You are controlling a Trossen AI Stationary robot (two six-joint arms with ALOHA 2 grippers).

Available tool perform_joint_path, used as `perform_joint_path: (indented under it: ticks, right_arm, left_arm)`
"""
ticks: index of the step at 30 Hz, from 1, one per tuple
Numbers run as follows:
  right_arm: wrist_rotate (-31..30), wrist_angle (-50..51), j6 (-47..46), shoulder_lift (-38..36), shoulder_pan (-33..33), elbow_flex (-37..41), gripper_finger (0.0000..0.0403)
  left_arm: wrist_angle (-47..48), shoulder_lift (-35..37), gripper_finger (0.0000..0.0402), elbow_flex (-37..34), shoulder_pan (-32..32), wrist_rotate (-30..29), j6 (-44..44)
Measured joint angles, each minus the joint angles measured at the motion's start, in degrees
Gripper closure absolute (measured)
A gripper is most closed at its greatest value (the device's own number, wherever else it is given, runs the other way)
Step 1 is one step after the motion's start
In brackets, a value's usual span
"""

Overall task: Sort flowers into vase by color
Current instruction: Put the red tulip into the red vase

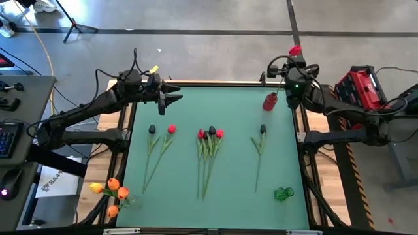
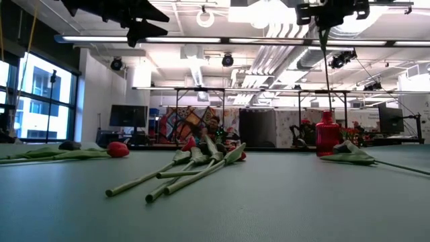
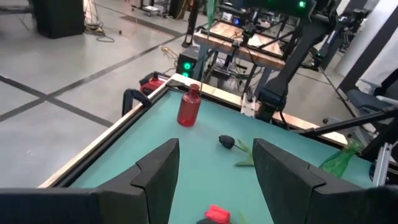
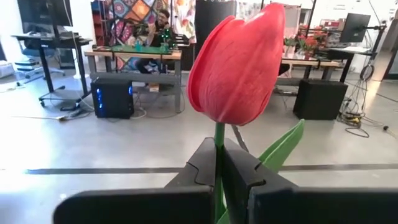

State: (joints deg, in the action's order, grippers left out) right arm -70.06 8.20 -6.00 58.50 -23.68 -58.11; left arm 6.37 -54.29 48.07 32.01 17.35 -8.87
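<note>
Nearest the bottom edge of the high view there's a bunch of orange tulips at lower left, sitting in what looks like a clear vase (hard to tell), and a green vase at lower right of the table. Moving up to mid-frame, the loose flowers lie in a row: a dark tulip and a red tulip side by side on the left, a mixed red-and-dark cluster in the centre with stems touching, and a lone dark tulip off to the right. Farther up, the red vase stands near the upper right corner of the table. Right above it the right gripper has its fingers pinched on the stem of a red tulip, bud pointing up, leaf hanging to one side; the stem trails down toward the red vase, though I can't tell if the tip is inside the neck. The left gripper hovers at the upper left of the table, fingers spread and empty. What I'd worry about: that vase neck looks narrow and the stem is thin and floppy, so the tip could miss the opening or catch the rim and tip the bottle. Letting go too early would drop the tulip beside the vase.
</note>
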Motion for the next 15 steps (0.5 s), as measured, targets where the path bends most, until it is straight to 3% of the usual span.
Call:
perform_joint_path:
  ticks: [3,9,15]
  right_arm:
    - [0.0,-2.7,2.1,0.0,0.0,0.0,0.0403]
    - [0.2,-16.4,14.7,-0.2,0.0,0.0,0.0403]
    - [1.5,-10.0,9.5,-0.1,-1.9,0.0,0.0403]
  left_arm:
    - [-0.3,0.0,0.0211,0.0,0.3,0.0,0.0]
    - [-0.3,0.0,0.0211,0.0,0.3,0.1,0.0]
    - [-0.3,0.0,0.0211,0.0,0.3,0.4,-0.5]
